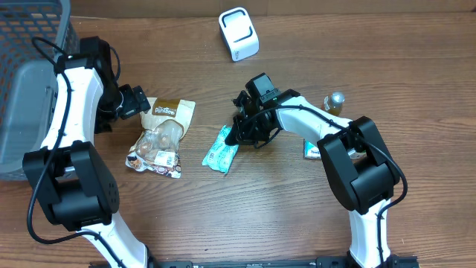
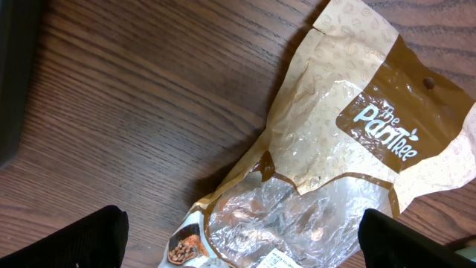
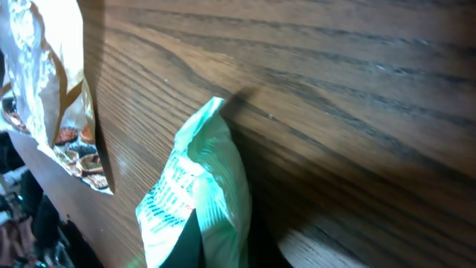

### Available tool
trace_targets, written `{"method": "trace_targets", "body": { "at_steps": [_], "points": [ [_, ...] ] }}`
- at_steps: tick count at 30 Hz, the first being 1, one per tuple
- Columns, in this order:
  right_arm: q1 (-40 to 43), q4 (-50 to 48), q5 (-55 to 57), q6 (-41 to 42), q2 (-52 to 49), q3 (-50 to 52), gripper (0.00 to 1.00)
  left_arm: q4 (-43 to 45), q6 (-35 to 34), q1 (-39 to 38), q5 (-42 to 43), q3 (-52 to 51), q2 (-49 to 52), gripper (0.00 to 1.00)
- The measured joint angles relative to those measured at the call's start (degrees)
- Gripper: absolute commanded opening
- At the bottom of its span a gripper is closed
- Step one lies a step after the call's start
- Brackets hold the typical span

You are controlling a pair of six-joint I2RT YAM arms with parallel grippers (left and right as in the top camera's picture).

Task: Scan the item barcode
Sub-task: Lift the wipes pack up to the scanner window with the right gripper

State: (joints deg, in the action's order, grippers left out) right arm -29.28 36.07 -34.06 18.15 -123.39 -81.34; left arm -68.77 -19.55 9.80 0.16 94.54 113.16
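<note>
Overhead: L fingers [image 1: 141,100] spread wide, just beside top-left edge of brown snack bag [image 1: 162,134], which lies flat on bench [image 1: 297,223]. R fingers [image 1: 232,135] pinched on upper end of teal packet [image 1: 221,153], mid-bench. White scanner [image 1: 239,34] well apart, near far edge.

L wrist: fingers [image 2: 89,238] far apart, nothing gripped; bag [image 2: 357,126] lies between them.

R wrist: fingers [image 3: 186,249] clamped on packet [image 3: 212,179], its far end on bench; bag [image 3: 52,89] at left.
</note>
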Motion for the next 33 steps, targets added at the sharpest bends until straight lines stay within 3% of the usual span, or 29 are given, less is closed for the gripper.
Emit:
{"method": "trace_targets", "body": {
  "at_steps": [14,25,33],
  "points": [
    [-0.02,9.77,3.32,-2.82,1.4,-6.14,0.04,0.0,0.0,0.0,0.0,0.0,0.0,1.0],
    [-0.02,12.24,5.99,-4.13,15.28,-7.91,0.04,0.02,0.0,0.0,0.0,0.0,0.0,0.99],
    [-0.07,25.92,15.47,-7.74,17.7,-20.7,0.04,0.04,0.0,0.0,0.0,0.0,0.0,1.0]
  ]
}}
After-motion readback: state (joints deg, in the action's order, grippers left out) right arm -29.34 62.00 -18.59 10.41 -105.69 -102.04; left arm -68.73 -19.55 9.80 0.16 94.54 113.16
